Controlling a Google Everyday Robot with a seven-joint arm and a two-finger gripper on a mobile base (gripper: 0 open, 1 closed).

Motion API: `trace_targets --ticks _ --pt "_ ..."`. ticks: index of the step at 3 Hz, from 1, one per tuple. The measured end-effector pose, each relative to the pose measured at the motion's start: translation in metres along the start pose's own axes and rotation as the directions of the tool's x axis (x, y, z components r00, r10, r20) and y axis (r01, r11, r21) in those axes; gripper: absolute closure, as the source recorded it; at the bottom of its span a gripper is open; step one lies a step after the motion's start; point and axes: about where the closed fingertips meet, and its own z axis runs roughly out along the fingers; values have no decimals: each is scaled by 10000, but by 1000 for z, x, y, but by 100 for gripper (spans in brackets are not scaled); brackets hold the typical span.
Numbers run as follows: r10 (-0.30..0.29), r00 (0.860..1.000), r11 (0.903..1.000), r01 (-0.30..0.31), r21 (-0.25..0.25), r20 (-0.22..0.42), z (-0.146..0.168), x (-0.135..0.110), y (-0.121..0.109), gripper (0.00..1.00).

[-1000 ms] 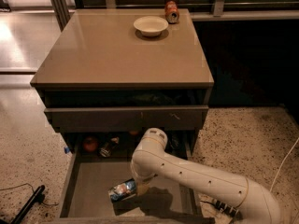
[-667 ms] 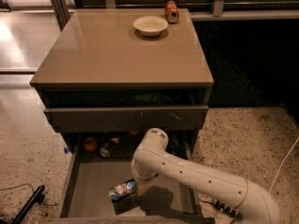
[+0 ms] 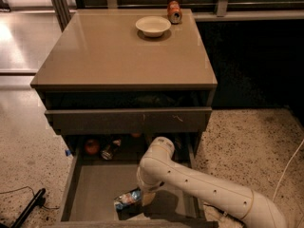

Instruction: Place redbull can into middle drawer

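Redbull can (image 3: pixel 127 199) is lying on its side, tilted, on the grey floor of the middle drawer (image 3: pixel 100 186). The drawer is standing pulled open, and the can is resting near its front edge, a little left of the middle. I am watching the gripper (image 3: pixel 145 199) reaching down into that drawer at the end of the white arm (image 3: pixel 204 190), which is curving in from the lower right. The gripper is sitting just to the right of the can and seems to be touching its right end. It is clasping the can. Compared with a second ago, the can is sitting slightly nearer the drawer's front, the gripper has come down with it, and the arm's rounded joint is hanging a little lower and further right. At the back of the drawer a round reddish thing (image 3: pixel 91 146) and a dark thing (image 3: pixel 110 150) are lying side by side, well apart from the can. Above, the upper drawer (image 3: pixel 128 120) is showing its scratched front panel. On the cabinet (image 3: pixel 109 56) top a pale bowl (image 3: pixel 153 26) is standing near the far edge, with an orange-red can (image 3: pixel 174 12) just behind it to the right.
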Motion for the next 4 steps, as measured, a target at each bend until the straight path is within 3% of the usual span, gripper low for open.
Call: trace_targets --ticks 2,4 --pt "370 9980 9988 -353 -343 506 24 14 15 100" --pt "500 9971 9976 -471 -506 568 34 18 17 100"
